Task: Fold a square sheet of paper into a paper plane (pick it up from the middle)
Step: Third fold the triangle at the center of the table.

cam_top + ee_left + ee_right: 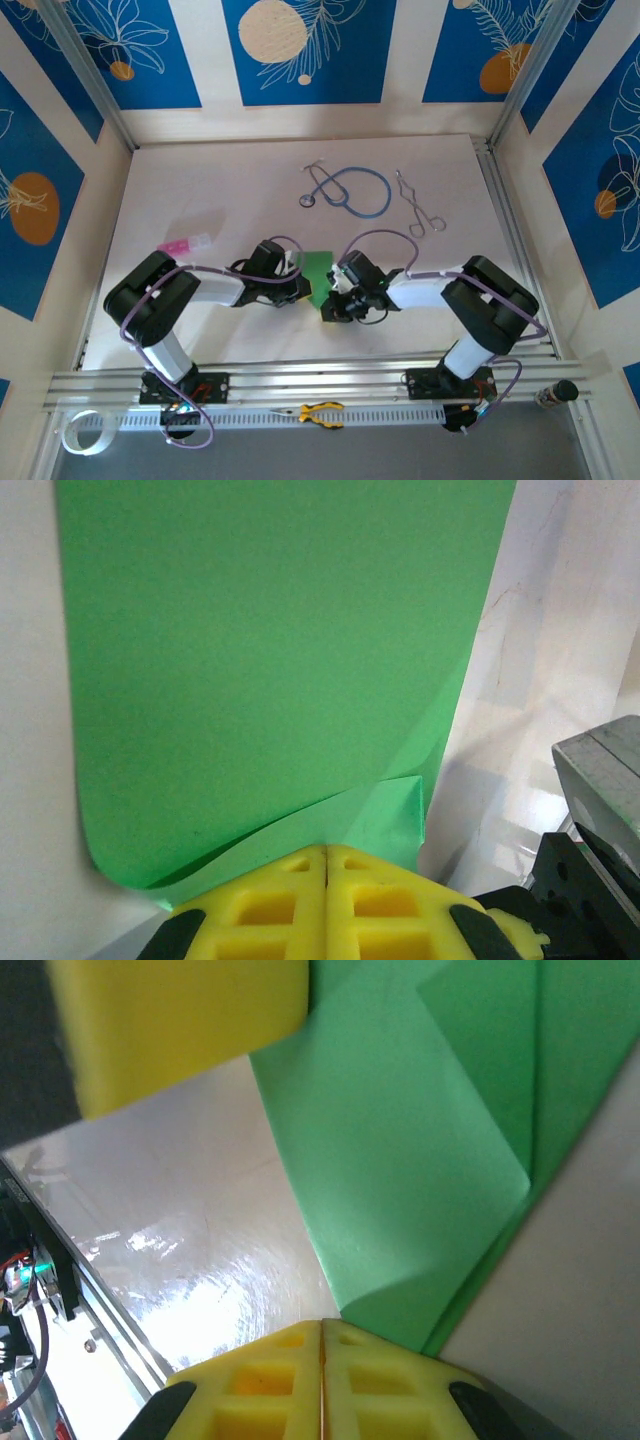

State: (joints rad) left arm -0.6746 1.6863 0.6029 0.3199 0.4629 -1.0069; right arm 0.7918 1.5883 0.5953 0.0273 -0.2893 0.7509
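Paper (318, 270) sits at counter (200, 190) centre, between the two hands and partly folded. The right wrist view shows a diagonal flap laid over the sheet with one sharp crease.

Left hand (325, 880): fingers nearly together, pinching the paper's near edge. That edge curls up at 6 o'clock in its view, with a paler flap under it.

Right hand (322, 1360): fingers also closed but with nothing pinched, tips at the folded corner. It seems to bear down on the corner rather than hold it.

Step in hand, as I judge it: setting a crease.
- One hand should pin the sheet while the other runs along the fold, not both sliding at once.
- Flatten the curled edge first, or it may lock in a stray crease.
- Press lightly. Thin paper probably skids on this surface.

Surface: white counter, glossy, with glare patches in the right wrist view.
- Stethoscope (350, 190) at 12 o'clock from the paper.
- Forceps (415, 205) at 1 o'clock.
- Pink piece (185, 243) at 9 o'clock.

All three lie well apart from the paper. Pliers (320, 412) are at 6 o'clock, on the rail (300, 380).

Room: pale walls (400, 60) with blue panels, white leaf drawings and orange discs.
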